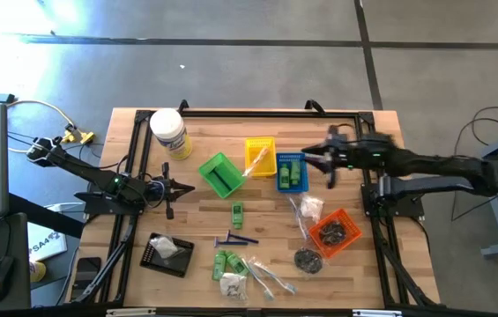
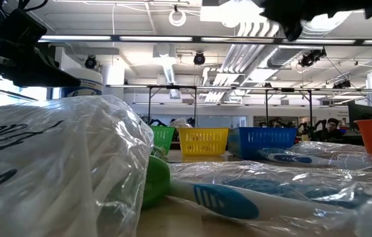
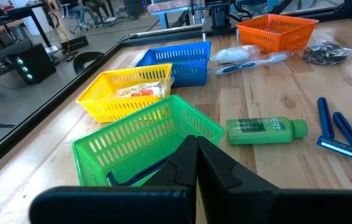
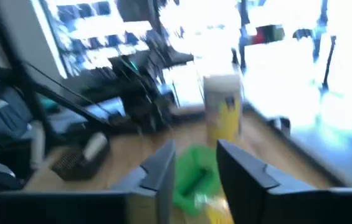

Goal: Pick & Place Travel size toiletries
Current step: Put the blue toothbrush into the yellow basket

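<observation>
- Two grippers show: the right gripper (image 1: 330,167) hangs above the bench (image 1: 196,220) beside the blue basket (image 1: 291,173), jaws apart with nothing between them.
- Left gripper (image 1: 171,188) waits beside the green basket (image 1: 220,174), jaws together, empty.
- Loose toiletries lie nearer the front: a green bottle (image 1: 237,212), blue razors (image 1: 234,239), wrapped toothbrushes (image 1: 266,277).
- The bottle looks light, stiff and round, likely to roll; gripping across its middle seems safest.
- Wrapped pieces look slippery and crinkly; pinch the solid handle inside.
</observation>
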Controlling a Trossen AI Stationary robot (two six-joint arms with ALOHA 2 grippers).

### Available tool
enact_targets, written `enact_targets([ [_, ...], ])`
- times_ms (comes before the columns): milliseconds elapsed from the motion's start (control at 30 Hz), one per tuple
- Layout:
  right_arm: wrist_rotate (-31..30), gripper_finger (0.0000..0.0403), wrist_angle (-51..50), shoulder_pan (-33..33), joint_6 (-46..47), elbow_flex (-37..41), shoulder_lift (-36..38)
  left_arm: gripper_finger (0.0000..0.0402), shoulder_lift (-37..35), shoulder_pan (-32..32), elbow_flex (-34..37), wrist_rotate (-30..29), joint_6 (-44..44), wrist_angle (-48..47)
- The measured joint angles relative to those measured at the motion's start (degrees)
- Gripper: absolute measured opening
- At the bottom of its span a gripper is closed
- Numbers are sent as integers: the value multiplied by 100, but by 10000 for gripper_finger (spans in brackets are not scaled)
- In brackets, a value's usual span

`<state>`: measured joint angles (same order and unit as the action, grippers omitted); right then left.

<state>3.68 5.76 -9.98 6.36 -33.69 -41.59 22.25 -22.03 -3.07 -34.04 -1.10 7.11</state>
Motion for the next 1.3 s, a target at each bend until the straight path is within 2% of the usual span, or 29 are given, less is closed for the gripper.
enact_targets([
  [200, 129, 23, -684, 328, -577, -2, 1135, 0, 0, -1, 0, 0, -31, 0],
  [267, 127, 9, -949, 450, -776, -2, 1341, 0, 1, -1, 0, -2, -80, 0],
  [333, 128, 8, -886, 559, -817, 157, 1496, 0, -1, -1, 0, -2, -130, 0],
  [500, 329, 3, 292, 650, -814, 1049, 1896, 0, 1, 1, 0, -2, -166, 14],
  [800, 330, 3, 957, 649, -607, 2070, 2552, 0, 1, -1, 0, -2, 447, -2],
  [1300, 439, 3, 2167, 647, -318, 3286, 2646, 0, 1, 1, 0, -1, 1256, 40],
])
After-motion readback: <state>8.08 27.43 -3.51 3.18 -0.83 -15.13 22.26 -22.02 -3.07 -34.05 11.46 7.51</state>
